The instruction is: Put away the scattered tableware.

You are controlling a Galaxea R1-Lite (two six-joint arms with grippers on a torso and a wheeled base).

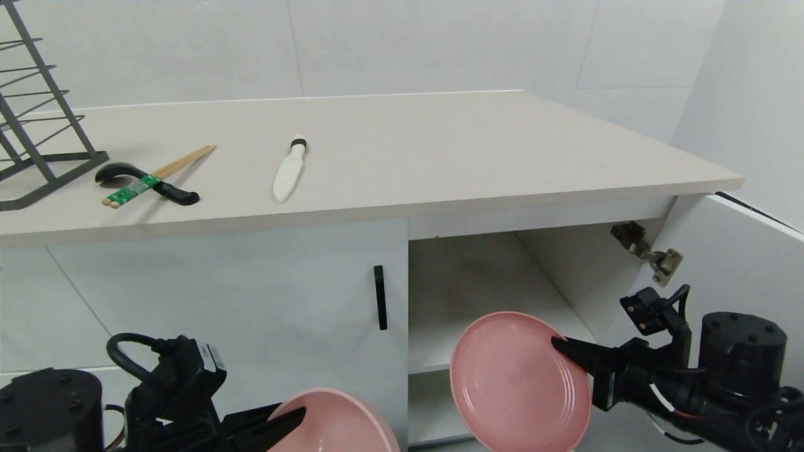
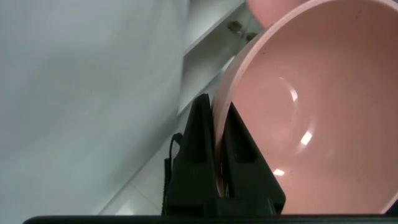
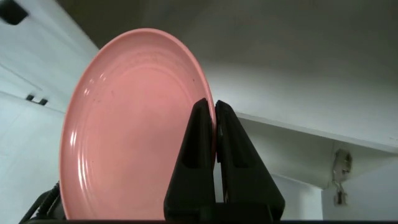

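The cabinet's open bay (image 1: 477,282) gives passage between the shut door (image 1: 251,295) and the swung-open door (image 1: 741,251).

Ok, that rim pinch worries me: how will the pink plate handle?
Pink plate looks stiff: no sag though pinched at one edge by the right gripper. Its glossy face could let it slip or pivot. Thin, plastic-looking, so probably light.

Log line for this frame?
left gripper: jaws shut on deep pink bowl | right gripper: jaws shut on round pink plate | white cabinet: open

Beige countertop (image 1: 440,144), wire rack (image 1: 93,158), black spoon (image 1: 179,194), chopsticks (image 1: 182,160), white knife (image 1: 287,172)
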